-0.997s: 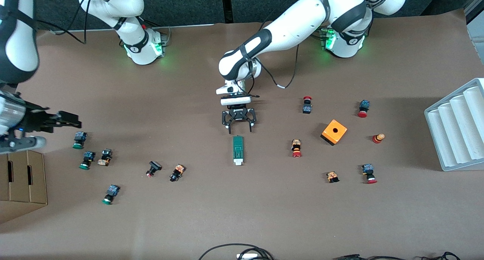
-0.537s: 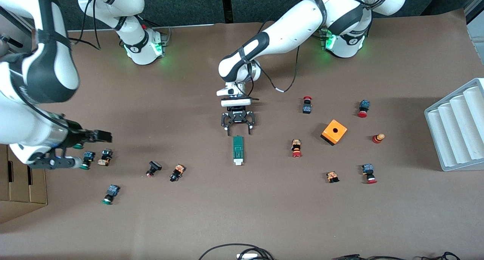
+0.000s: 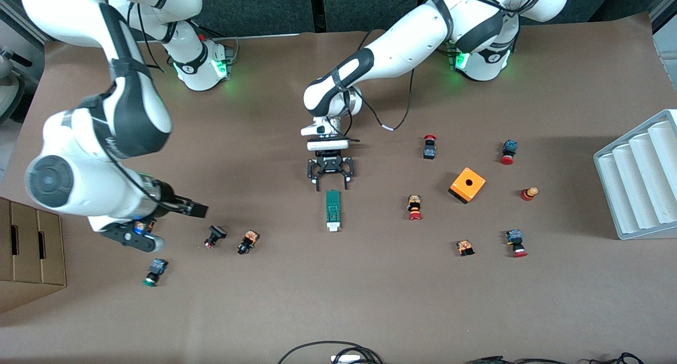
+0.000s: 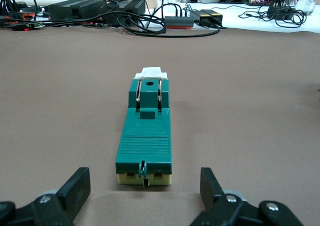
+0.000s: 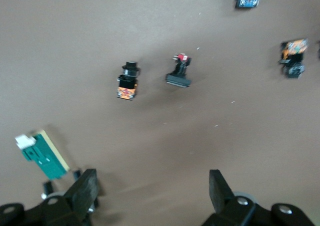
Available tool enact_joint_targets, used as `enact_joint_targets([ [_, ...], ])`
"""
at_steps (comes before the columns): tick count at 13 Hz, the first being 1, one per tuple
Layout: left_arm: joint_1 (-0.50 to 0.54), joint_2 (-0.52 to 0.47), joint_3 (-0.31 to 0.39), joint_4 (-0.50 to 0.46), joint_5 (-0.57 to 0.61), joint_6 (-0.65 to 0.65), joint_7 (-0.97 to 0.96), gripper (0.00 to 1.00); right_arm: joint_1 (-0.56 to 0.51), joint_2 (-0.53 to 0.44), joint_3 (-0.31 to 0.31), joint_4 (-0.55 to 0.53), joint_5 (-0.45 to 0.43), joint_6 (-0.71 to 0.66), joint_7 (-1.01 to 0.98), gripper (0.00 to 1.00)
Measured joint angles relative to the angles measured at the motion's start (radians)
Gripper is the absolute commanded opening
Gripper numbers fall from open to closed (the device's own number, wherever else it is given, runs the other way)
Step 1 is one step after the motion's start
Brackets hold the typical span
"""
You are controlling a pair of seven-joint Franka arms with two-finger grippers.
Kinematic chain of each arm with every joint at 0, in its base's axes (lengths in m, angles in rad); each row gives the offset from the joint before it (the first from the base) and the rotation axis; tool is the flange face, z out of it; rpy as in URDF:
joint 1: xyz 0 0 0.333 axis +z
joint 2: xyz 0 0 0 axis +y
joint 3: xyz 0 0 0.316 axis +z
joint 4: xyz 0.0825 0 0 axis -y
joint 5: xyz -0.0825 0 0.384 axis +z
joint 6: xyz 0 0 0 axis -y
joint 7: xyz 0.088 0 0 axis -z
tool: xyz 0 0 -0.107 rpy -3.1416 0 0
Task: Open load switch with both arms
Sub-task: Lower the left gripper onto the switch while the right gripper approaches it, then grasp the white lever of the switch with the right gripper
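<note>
The load switch [image 3: 332, 209] lies flat mid-table, a narrow green block whose white tab end points toward the front camera. My left gripper [image 3: 330, 185] hovers low just off its green end, toward the robots' bases. It is open and touches nothing. The left wrist view shows the load switch [image 4: 145, 136] running lengthwise away from my left gripper [image 4: 145, 192], with a black fingertip [image 4: 75, 188] off to each side. My right gripper [image 3: 197, 210] is open and empty above the table toward the right arm's end. In the right wrist view the load switch [image 5: 42, 156] appears beside my right gripper [image 5: 150, 193].
Small push buttons [image 3: 215, 235] [image 3: 247, 241] lie between the right gripper and the switch; others [image 3: 414, 207] lie toward the left arm's end, around an orange cube [image 3: 467, 184]. A white ribbed tray [image 3: 640, 179] and a cardboard box [image 3: 31, 247] sit at opposite table ends.
The right arm has swung in from the table's end toward the middle, carrying its open gripper closer to the switch. The left gripper's jaws have narrowed a little; the switch has not moved.
</note>
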Motion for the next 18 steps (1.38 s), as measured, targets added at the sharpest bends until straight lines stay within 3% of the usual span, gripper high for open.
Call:
enact_joint_targets([
  [7,-0.008,0.032,0.0,0.001,0.063,-0.05,-0.031,0.88,0.144,0.109,-0.034,0.068,0.07,0.098,0.369,1.0],
  [14,-0.009,0.039,0.002,0.002,0.088,-0.064,-0.061,0.83,0.307,0.268,-0.056,0.097,0.13,0.287,0.849,1.0],
  [18,-0.01,0.048,0.002,0.002,0.112,-0.084,-0.064,0.83,0.352,0.365,-0.07,0.157,0.232,0.329,1.022,1.0],
])
